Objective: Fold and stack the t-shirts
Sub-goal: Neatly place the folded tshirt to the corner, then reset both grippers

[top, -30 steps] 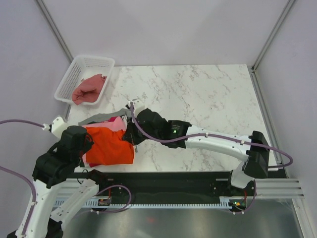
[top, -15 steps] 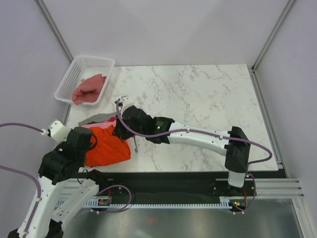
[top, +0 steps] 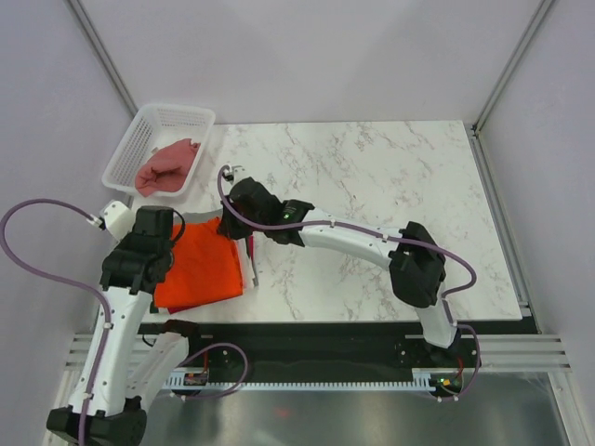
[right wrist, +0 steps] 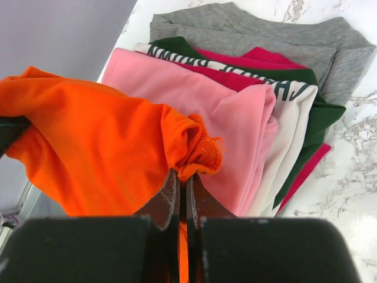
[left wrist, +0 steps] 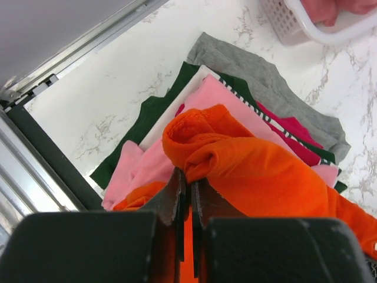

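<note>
Where the table's near left corner bears the folded pile, pink t-shirt uppermost: orange t-shirt, over it, left gripper and right gripper each clamped on a bunched edge. Rose t-shirt, apparently crumpled, in basket, far left corner.

1 orange tee, 1 pink, 1 grey — 1 basket.

1. The left arm has white tube links and bulky black joint housings behind its fingers.
2. The right arm is built the same, with a small green light glowing behind its fingers.
3. Both pairs of fingers are dark, thin, flat blades on a broad black block.
4. Purple cables loop off each arm.
</note>
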Robot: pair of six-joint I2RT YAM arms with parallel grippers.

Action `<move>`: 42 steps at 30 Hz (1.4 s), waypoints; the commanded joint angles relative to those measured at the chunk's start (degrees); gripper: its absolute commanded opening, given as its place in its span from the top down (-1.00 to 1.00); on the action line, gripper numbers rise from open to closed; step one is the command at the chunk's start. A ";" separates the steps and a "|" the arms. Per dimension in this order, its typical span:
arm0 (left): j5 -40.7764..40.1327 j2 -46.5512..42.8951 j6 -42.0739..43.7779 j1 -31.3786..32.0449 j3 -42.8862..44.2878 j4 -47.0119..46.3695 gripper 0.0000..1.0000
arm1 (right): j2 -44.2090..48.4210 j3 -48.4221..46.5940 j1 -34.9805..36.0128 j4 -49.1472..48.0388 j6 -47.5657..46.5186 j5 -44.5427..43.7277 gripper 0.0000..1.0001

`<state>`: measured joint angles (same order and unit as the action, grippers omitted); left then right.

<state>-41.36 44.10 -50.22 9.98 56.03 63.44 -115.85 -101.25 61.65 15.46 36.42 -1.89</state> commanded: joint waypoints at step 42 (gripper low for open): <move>41.54 17.60 11.20 14.79 6.99 -31.44 -0.99 | 52.03 55.97 -41.78 -4.56 -7.69 -6.09 -0.74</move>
<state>3.14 60.77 -34.81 21.15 63.35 38.33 -68.25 -51.62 20.49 12.58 28.29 -3.77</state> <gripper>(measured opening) 0.994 0.866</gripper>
